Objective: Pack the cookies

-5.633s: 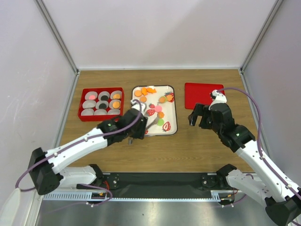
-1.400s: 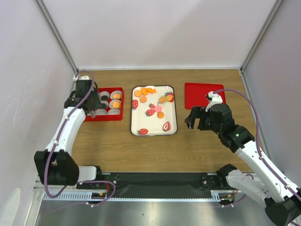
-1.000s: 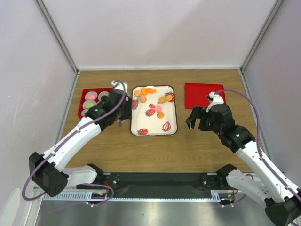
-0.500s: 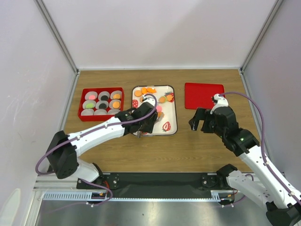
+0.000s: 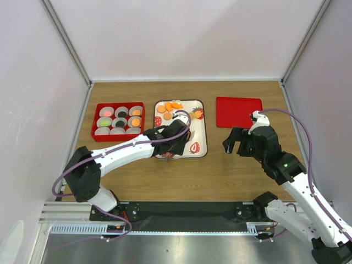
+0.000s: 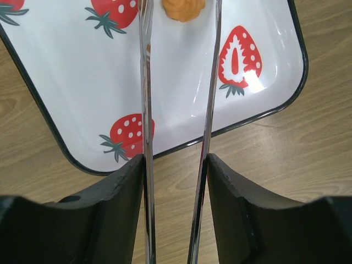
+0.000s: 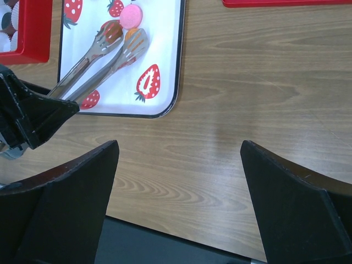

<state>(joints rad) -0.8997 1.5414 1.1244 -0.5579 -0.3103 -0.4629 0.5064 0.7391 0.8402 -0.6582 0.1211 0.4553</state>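
Orange cookies (image 5: 165, 109) lie at the far end of the white strawberry-print tray (image 5: 201, 142). My left gripper (image 5: 174, 141) (image 6: 176, 160) is shut on a pair of metal tongs (image 6: 145, 82) (image 7: 97, 54) and hangs over the tray's near half. The tongs stand apart with an orange cookie (image 6: 183, 7) (image 7: 131, 34) between their tips. A pink cookie (image 7: 131, 15) lies just beyond them. The red box (image 5: 94, 135) (image 7: 34, 27) of pale cups at the left holds pink, black, green and orange cookies. My right gripper (image 5: 235, 141) (image 7: 179, 146) hangs open over bare wood right of the tray.
A flat red lid (image 5: 238, 111) (image 7: 286, 3) lies at the back right. The left arm stretches across the table from the near left to the tray. White walls close in the table on three sides.
The left arm has swung with the tongs from the red box across to the tray and come down over its near half. The right arm has drifted slightly.
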